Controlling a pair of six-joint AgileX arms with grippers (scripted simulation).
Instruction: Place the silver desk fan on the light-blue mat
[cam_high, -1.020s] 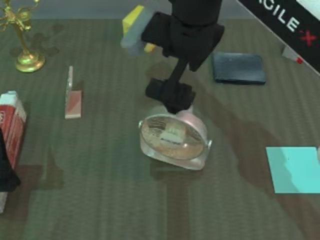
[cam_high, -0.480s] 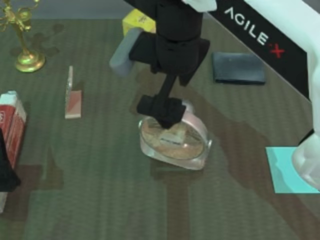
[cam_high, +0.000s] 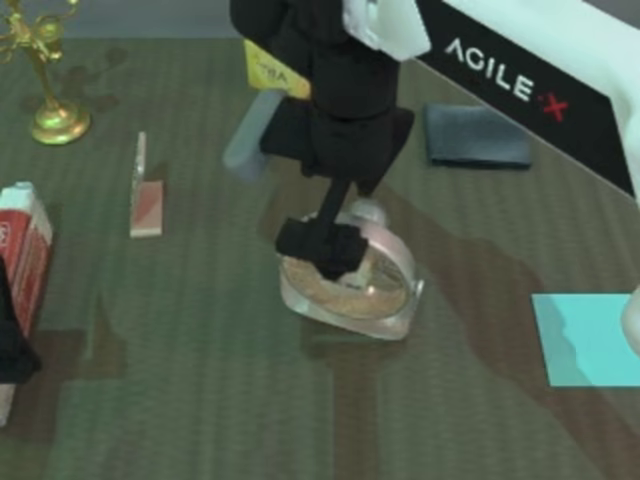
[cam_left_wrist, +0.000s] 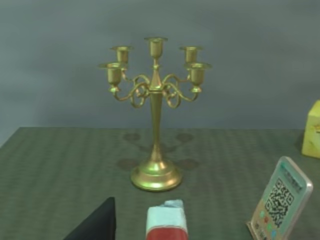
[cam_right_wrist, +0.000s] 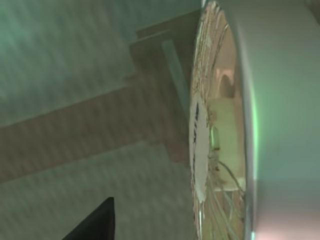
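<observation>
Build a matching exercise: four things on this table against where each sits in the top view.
1. silver desk fan
2. light-blue mat
3. gold candelabra
4. dark navy pad

A. far left corner
B. right edge
C. centre, under the right gripper
D. far side, right of centre

Pairs: 1-C, 2-B, 3-A, 4-D

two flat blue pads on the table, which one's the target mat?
The light-blue mat, the plain cyan sheet at the table's right edge. The other is a dark navy pad at the back, beyond the silver desk fan.
</observation>
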